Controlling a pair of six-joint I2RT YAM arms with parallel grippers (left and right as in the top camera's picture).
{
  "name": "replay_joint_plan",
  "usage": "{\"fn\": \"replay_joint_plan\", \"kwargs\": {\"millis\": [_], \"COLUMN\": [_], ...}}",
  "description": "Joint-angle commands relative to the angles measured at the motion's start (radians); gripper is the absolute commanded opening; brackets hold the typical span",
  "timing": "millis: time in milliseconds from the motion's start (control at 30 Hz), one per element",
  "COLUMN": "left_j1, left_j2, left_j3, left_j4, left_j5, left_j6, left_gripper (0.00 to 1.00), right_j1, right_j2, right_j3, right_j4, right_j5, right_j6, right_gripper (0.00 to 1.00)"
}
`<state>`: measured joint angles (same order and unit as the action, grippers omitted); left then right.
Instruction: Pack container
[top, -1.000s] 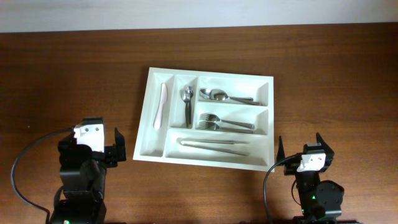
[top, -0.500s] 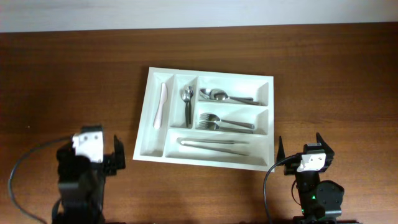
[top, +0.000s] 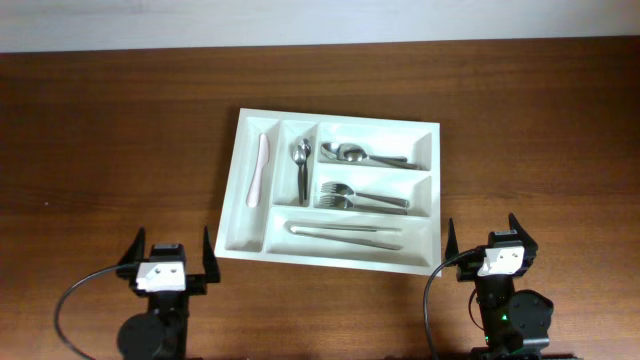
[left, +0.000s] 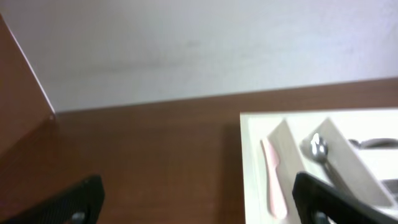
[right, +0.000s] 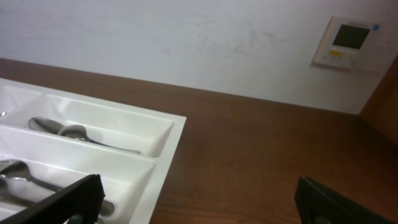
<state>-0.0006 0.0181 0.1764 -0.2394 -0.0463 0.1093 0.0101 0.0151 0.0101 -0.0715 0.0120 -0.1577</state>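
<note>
The white five-compartment container (top: 432, 190) lies in the middle of the table. It holds a pale pink knife (top: 260, 168), a small spoon (top: 302, 164), two spoons (top: 362, 155), forks (top: 358, 196) and a long utensil (top: 345, 230). My left gripper (top: 168, 252) is open and empty at the front left, just off the container's near left corner. My right gripper (top: 486, 236) is open and empty at the front right, off the near right corner. The left wrist view shows the pink knife (left: 271, 176) and the container's left rim (left: 250, 168). The right wrist view shows the container's right rim (right: 171, 163) and spoons (right: 68, 132).
Brown wooden table (top: 120, 130) runs to a white wall at the back. A wall-mounted control panel (right: 352, 41) shows in the right wrist view. Black cables loop beside both arm bases at the front edge.
My left arm has pulled back toward the front edge and turned to face the far wall, its gripper open. The right arm and the container have not moved.
</note>
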Motion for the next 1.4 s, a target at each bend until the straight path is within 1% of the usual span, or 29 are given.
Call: {"fn": "replay_joint_plan", "kwargs": {"millis": [0,67,167,300,1367], "left_j1": [-0.005,-0.005,-0.005,-0.006,-0.006], "left_j2": [-0.013,-0.013,-0.013,-0.013,-0.013], "left_j3": [-0.140,-0.168,-0.168,-0.167,-0.167], "left_j4": [0.132,0.157,0.161,0.157,0.157], "left_j5": [0.022,0.021,-0.025,0.033,0.032], "left_j6": [0.012,0.017,0.047,0.045,0.045], "left_gripper": [0.99,0.99,0.99,0.99,0.99], "right_j1": [0.008,0.008,0.008,0.008,0.008], "right_j2": [-0.007,-0.007,-0.007,-0.007,-0.007], "right_j3": [-0.005,-0.005,-0.005,-0.005,-0.005], "right_j4": [-0.008,-0.008,-0.008,-0.007,-0.008], "right_j5": [0.019,0.019,0.019,0.019,0.019], "right_j6": [0.009,0.009,0.009,0.009,0.009], "right_gripper": [0.99,0.99,0.99,0.99,0.99]}}
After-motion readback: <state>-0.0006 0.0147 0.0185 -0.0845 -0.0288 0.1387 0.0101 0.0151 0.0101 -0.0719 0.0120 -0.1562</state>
